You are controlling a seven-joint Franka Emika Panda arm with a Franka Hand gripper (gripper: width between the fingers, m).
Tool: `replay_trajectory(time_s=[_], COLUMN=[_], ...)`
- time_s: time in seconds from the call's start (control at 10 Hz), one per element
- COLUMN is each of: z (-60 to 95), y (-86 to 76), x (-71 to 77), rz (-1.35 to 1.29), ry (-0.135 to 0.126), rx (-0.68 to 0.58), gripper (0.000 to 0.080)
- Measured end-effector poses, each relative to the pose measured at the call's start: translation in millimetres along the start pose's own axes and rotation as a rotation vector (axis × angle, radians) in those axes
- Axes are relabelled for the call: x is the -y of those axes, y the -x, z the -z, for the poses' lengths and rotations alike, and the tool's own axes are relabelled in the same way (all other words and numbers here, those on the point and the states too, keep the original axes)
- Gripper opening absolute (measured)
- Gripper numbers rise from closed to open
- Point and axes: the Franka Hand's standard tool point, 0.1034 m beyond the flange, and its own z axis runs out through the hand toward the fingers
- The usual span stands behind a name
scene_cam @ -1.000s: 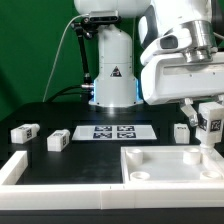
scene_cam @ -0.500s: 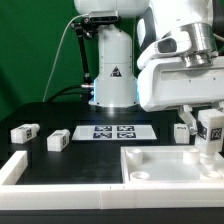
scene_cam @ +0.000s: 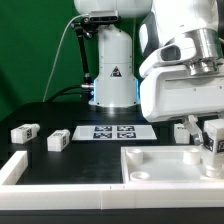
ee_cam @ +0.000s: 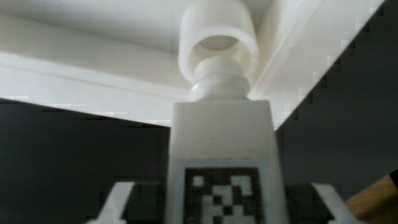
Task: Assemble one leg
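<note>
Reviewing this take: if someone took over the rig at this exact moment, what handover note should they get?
End effector: shut on the held leg, upright, peg end pointing down.
Position: over the near corner of the white tray-like piece, at the exterior view's right.
Other parts: far-left leg and second leg lie loose on the table; third leg lies behind the end effector.
Done: one leg picked up and brought to the corner.
Left: cannot tell if the peg is seated. Probably insert, twist in, release.
</note>
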Motion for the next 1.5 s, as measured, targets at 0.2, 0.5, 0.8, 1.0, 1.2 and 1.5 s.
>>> replay_trajectory(time_s=[0.2,0.5,0.8,1.0,1.2,1.5], z=[-1.1,0.2,1.8,2.1,0.3,-1.1], y=[-1.9,-1.1,3.1,4.6,11.0,15.4], x=[1.9,2.3,1.4,1.2,1.7,-1.6], rz=[0.002,0.002,0.002,0.001,0.000,0.002], ry=[0.003,0.003,0.005,0.007,0.006,0.009], rx=[-0.027,-0.030,-0.028,-0.040,-0.030,-0.025], gripper=[0.0290,0.0290,0.0290,0.0290,0.0290,0.0290])
